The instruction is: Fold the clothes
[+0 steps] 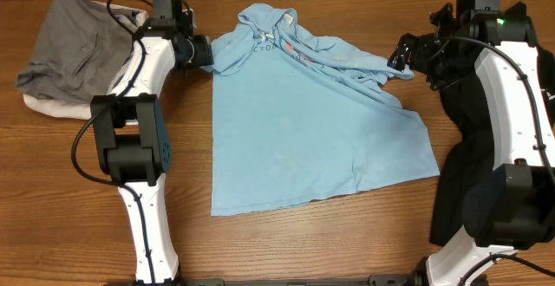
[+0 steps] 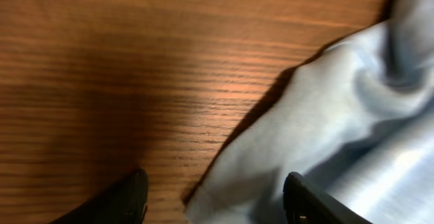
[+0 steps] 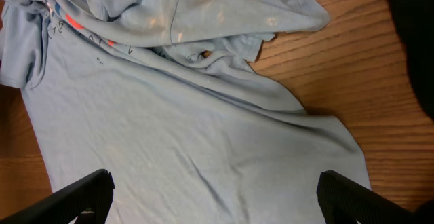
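The clothes are chiefly a light blue T-shirt point(image 1: 316, 139) lying flat mid-table, its top part folded down over itself with red lettering point(image 3: 81, 28) showing at the fold. My left gripper point(image 1: 206, 52) is at the shirt's upper left corner. It is open, and the shirt's edge point(image 2: 237, 183) lies loosely between its dark fingers point(image 2: 132, 197). My right gripper point(image 1: 401, 56) hovers by the upper right sleeve point(image 3: 285, 10). In its wrist view it point(image 3: 217, 203) is wide open above the shirt's body, holding nothing.
A grey piece point(image 1: 69, 48) on a cream one point(image 1: 52, 108) is piled at the far left. A black shirt point(image 1: 464, 173) lies along the right edge under the right arm. Bare wood point(image 2: 135, 68) lies left of the blue shirt.
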Action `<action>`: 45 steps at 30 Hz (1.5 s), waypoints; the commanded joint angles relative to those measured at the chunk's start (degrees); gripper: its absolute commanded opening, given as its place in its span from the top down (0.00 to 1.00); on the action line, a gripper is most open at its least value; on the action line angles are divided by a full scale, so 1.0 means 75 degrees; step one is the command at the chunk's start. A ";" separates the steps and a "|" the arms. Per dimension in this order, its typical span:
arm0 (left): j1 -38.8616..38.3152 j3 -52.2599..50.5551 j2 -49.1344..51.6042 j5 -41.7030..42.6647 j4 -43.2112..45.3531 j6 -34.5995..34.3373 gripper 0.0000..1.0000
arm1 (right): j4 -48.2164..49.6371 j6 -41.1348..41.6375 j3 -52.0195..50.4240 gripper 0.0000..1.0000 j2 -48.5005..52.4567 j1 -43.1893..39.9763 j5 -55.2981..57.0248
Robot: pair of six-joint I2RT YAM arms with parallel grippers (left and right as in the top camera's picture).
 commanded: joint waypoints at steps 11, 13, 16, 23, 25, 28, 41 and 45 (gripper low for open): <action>-0.0236 0.0149 0.0679 0.0058 -0.0061 -0.0344 0.87 | -0.0015 -0.0055 0.0087 0.00 -0.0099 0.0009 0.0067; -0.0341 0.0152 0.0676 0.0073 -0.0067 -0.0134 0.96 | -0.0058 -0.0058 0.0087 0.00 -0.0099 0.0009 0.0067; -0.0443 0.0376 0.0609 0.0041 -0.0580 0.0338 0.96 | -0.0152 -0.0058 0.0087 0.00 -0.0099 0.0009 0.0067; -0.0210 0.2328 -0.0382 -0.0294 -0.2975 0.0417 0.96 | -0.0460 -0.0350 0.0087 0.05 -0.0128 0.0026 -0.0787; -0.0055 0.3101 -0.0903 -0.0294 -0.3590 0.0361 0.96 | -0.0781 -0.0498 0.0087 0.07 -0.0192 0.0131 -0.0959; 0.0096 0.3669 -0.1594 -0.0353 -0.3809 0.0326 0.96 | -0.1317 -0.0784 0.0087 0.06 -0.0303 0.0548 -0.0973; 0.0143 0.3713 -0.2154 -0.0737 -0.3870 0.0332 0.96 | -0.1880 -0.0883 -0.0726 0.01 -0.0303 0.4444 -0.0915; 0.0146 0.3713 -0.2154 -0.0755 -0.3759 0.0370 0.96 | -0.1078 -0.0189 -0.1679 0.01 -0.0300 0.5537 -0.0595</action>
